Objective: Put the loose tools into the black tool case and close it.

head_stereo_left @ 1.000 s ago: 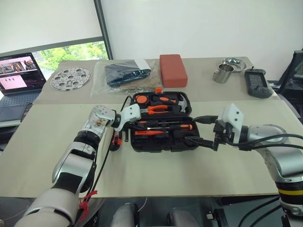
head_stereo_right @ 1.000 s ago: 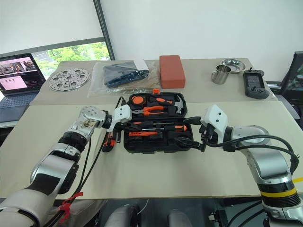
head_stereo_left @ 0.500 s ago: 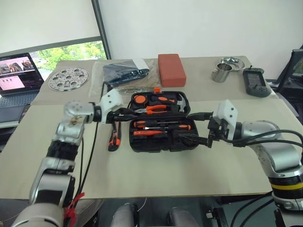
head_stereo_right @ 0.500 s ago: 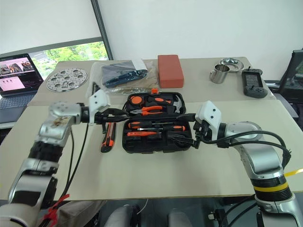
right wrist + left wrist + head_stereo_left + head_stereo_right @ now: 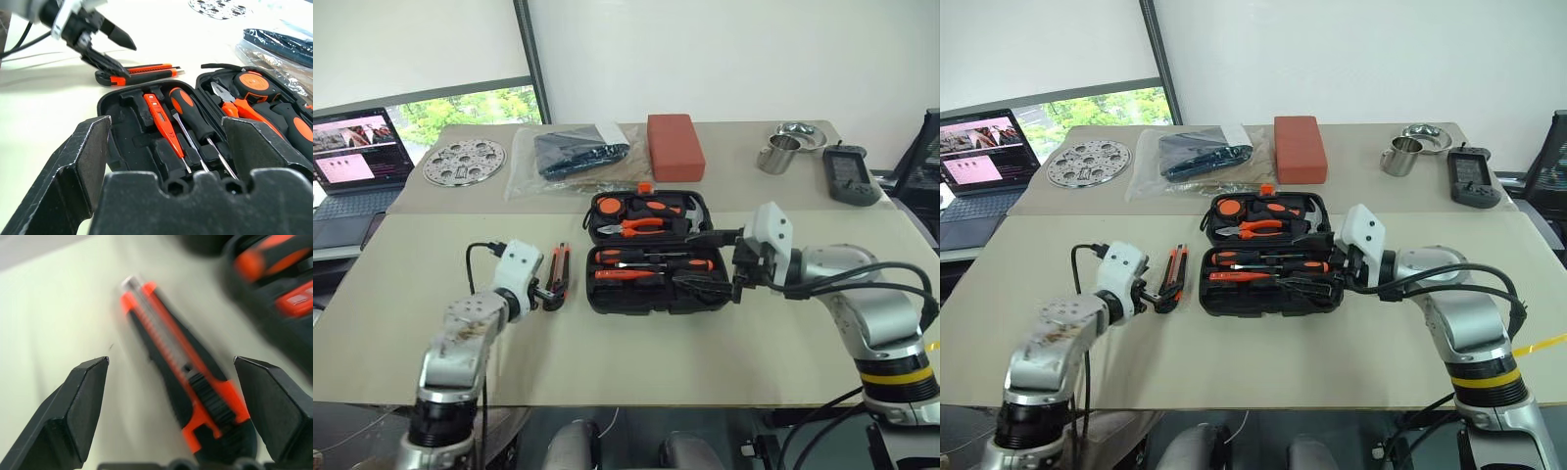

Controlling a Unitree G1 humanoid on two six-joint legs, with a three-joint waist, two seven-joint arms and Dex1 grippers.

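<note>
The black tool case (image 5: pixel 607 294) lies open in the middle of the table. Two screwdrivers (image 5: pixel 188 110) and the slim orange tester (image 5: pixel 164 129) rest in its near half, pliers and a hammer in the far half. The orange-black utility knife (image 5: pixel 558 276) lies on the table just left of the case. My left gripper (image 5: pixel 542 292) is low at the knife's near end and open, so the knife (image 5: pixel 181 382) lies between its spread fingers (image 5: pixel 78 401), ungripped. My right gripper (image 5: pixel 698 262) is open at the case's right side, both fingers over the case.
Behind the case lie a red-brown box (image 5: pixel 674 147) and a clear bag (image 5: pixel 573 155). A laptop (image 5: pixel 357 157) and perforated disc (image 5: pixel 463 162) sit far left. A steel cup (image 5: pixel 777 154), bowl (image 5: pixel 800 135) and black handheld device (image 5: pixel 850 174) sit far right.
My left gripper was shut at the case's left edge. It lifted away, opened, and came down left of the case around the knife. The right gripper moved left, further in over the case.
</note>
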